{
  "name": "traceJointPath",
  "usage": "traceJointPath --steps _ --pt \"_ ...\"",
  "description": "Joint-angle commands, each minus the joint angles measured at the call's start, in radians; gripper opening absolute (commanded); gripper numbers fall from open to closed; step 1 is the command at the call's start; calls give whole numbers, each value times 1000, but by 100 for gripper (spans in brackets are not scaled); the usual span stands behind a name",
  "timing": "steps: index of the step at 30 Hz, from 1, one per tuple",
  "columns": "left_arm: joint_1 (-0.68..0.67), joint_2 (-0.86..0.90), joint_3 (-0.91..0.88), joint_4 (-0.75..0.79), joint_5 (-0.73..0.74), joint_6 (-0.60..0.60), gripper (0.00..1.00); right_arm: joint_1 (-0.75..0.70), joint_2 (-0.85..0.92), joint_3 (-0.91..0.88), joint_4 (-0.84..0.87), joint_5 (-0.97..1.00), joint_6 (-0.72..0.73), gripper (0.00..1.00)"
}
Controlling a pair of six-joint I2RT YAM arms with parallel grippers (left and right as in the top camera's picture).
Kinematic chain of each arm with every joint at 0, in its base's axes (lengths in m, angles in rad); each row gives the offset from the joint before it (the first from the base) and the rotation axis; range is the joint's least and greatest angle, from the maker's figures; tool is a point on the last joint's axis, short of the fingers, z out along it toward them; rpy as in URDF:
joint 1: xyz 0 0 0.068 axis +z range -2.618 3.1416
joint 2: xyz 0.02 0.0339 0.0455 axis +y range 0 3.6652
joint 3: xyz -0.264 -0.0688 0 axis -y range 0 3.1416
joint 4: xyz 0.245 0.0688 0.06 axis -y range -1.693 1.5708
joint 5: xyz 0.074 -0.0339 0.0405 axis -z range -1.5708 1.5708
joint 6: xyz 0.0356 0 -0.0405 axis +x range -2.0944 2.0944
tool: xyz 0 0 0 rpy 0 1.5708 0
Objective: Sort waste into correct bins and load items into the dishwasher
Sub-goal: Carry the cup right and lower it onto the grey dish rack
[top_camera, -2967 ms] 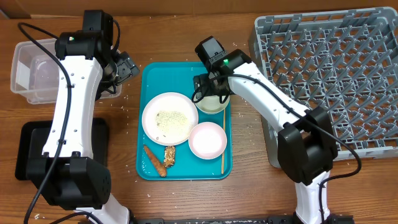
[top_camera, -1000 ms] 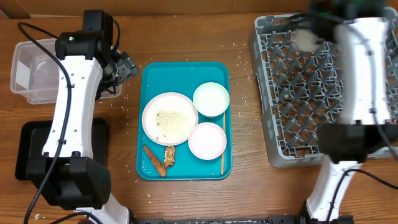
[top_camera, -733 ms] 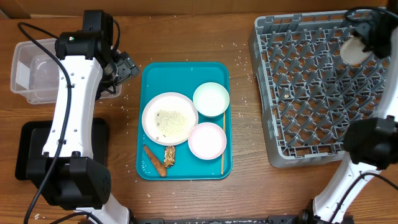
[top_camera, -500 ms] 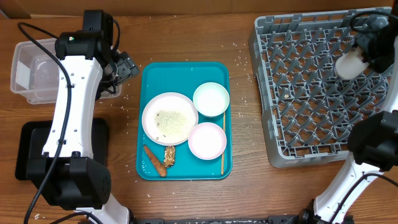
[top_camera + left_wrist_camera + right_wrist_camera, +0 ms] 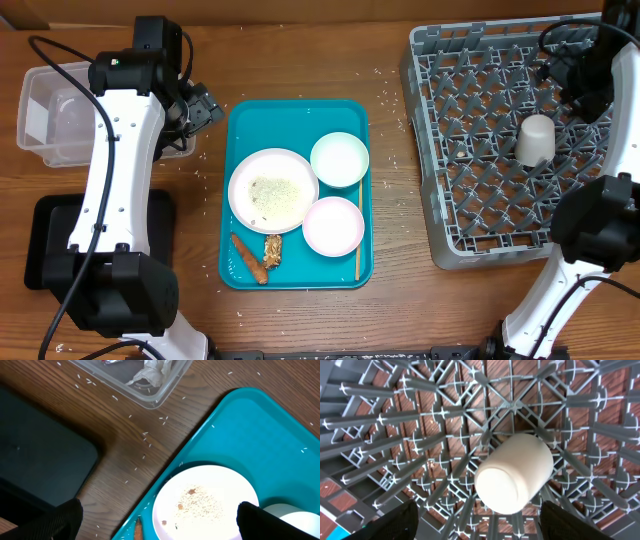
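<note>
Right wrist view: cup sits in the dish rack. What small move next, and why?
Likely lift the right pincer straight up: the white cup rests bottom-up in the dish rack, the pincer open above it, and a white bowl waits on the teal tray.

White cup (image 5: pixel 535 140) gone from teal tray (image 5: pixel 290 120), now in dish rack (image 5: pixel 470 200), right gripper (image 5: pixel 480 516) swung over, released.

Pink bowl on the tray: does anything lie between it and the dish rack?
Only a thin chopstick, lying on the tray along the pink bowl's right side. Past the tray rim, nothing stands on the table before the dish rack.
</note>
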Motion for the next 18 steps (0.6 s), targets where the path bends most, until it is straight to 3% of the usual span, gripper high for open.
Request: traceJointPath --steps 1,10,11,12,15,18 --pt "5 -3 17 1 -16 -2 100 12 -32 -1 -13 -43 3 79" --pt "5 -3 17 1 -16 -2 100 46 -116 19 -31 -111 -91 79" --pt "5 -3 17 1 -16 -2 100 50 -116 18 -36 -110 -104 70" --pt "5 -3 17 1 -16 -2 100 52 -114 16 -42 -104 -116 50" --pt "5 -3 17 1 -16 -2 100 59 -97 -7 -50 -36 -116 21" --pt "5 -3 17 1 -16 -2 100 59 -91 -93 -20 -6 -116 14"
